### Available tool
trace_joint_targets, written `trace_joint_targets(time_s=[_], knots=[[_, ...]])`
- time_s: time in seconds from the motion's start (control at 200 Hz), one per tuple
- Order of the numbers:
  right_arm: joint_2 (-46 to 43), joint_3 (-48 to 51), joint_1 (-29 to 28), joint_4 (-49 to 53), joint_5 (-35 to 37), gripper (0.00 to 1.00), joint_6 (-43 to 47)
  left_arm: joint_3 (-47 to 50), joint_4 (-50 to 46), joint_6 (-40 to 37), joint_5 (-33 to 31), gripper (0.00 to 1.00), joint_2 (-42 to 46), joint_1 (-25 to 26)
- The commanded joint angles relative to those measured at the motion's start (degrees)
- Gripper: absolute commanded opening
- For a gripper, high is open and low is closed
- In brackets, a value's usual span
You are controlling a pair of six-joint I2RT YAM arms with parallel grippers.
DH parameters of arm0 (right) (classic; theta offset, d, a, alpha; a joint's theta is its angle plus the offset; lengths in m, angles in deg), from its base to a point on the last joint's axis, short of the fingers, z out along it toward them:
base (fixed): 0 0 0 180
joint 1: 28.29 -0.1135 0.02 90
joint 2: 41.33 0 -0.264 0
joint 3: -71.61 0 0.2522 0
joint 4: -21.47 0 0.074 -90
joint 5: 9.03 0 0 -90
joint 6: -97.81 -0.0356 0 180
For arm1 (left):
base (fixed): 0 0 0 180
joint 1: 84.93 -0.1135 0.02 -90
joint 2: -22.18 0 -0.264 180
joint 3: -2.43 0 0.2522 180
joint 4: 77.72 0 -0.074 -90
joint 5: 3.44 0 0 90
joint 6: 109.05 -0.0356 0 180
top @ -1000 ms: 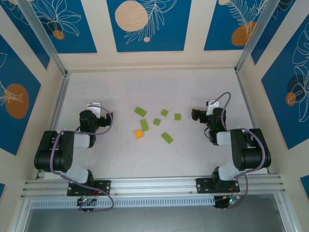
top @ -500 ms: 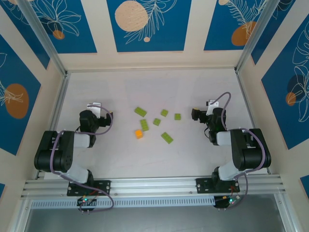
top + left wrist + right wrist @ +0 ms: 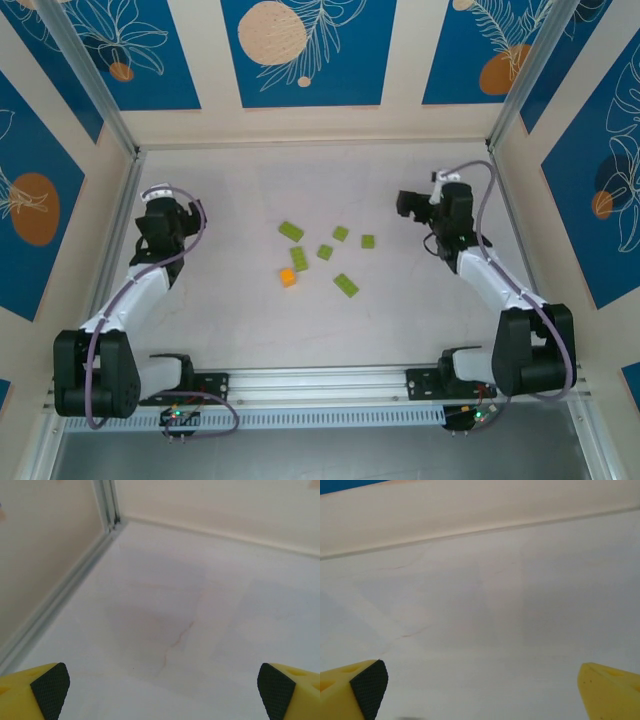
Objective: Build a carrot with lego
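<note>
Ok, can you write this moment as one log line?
left tool: open, empty | right tool: open, empty | small orange plastic brick: loose | lime-green plastic bricks: scattered, unjoined

The lego (image 3: pixel 299 258) lies loose mid-desk (image 3: pixel 240 330): seven tiny bricks, all flat, none stacked. The orange brick (image 3: pixel 289 277) is squarish and sits at the near left of the scatter. A green oblong (image 3: pixel 299 257) lies just behind it, close enough that a gap cannot be told. Farther back is a tilted oblong (image 3: pixel 291 231). To the right, apart from one another, are a near square (image 3: pixel 325 252), a back square (image 3: pixel 341 233) and a right square (image 3: pixel 368 241). A last oblong (image 3: pixel 346 285), also tilted, lies closest to the near edge.
</note>
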Motion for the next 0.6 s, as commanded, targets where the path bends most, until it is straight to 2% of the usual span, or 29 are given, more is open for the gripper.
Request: trace_joint_targets(time_s=[0.0,0.105,0.24,0.405,0.595], knots=[[4.86,-10.41,-8.54,28.86,-0.20,1.00,-0.37,-2.65,-12.90,4.85,2.07,0.99,-0.89,0.00],[14.76,-23.04,-16.38,44.45,-1.20,0.99,-2.75,-6.67,-22.22,14.60,-1.69,0.99,-2.95,-0.21],[28.06,-37.14,-24.74,55.89,-4.84,0.99,-7.70,-8.48,-22.66,15.03,4.50,0.99,-4.30,-0.57],[39.05,-47.57,-32.61,59.30,-4.66,0.94,-10.86,-8.91,-24.30,15.03,3.80,0.97,-3.44,-0.67],[45.64,-55.44,-37.08,61.14,-6.19,0.86,-12.18,-7.72,-23.52,14.89,4.38,0.97,-2.48,-0.75]])
